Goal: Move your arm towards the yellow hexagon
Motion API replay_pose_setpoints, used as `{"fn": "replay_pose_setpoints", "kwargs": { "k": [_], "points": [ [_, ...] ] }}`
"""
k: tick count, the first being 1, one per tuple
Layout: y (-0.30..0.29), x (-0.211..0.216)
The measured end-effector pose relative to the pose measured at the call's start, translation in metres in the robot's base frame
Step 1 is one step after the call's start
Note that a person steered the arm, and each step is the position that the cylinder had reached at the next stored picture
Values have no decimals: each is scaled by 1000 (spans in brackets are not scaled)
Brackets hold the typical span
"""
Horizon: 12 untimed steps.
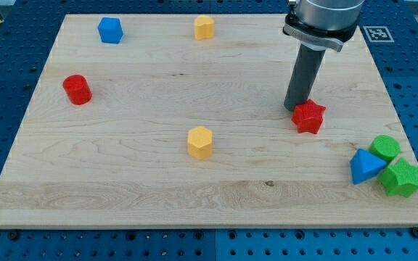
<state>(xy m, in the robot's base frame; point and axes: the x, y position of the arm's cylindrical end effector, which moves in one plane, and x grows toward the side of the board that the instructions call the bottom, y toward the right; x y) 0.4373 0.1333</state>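
My tip (294, 109) sits beside the red star (309, 117); no jaws here, just a rod. The yellow hexagon (200, 142) lies toward the view's lower left, so I slide straight there, leaving the star.

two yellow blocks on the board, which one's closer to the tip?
The yellow block mid-board, lower down. The other yellow block sits at the view's top edge, farther from my tip, which is beside the red star.
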Motion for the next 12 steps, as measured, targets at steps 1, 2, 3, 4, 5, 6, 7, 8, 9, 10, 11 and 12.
{"fn": "replay_pose_setpoints", "kwargs": {
  "k": [1, 2, 3, 4, 5, 6, 7, 8, 9, 10, 11, 12],
  "points": [
    [8, 13],
    [8, 24],
    [7, 32],
    [6, 41],
    [10, 49],
    [10, 51],
    [17, 55],
    [22, 57],
    [26, 57],
    [32, 57],
    [33, 57],
    [41, 57]
  ]
}}
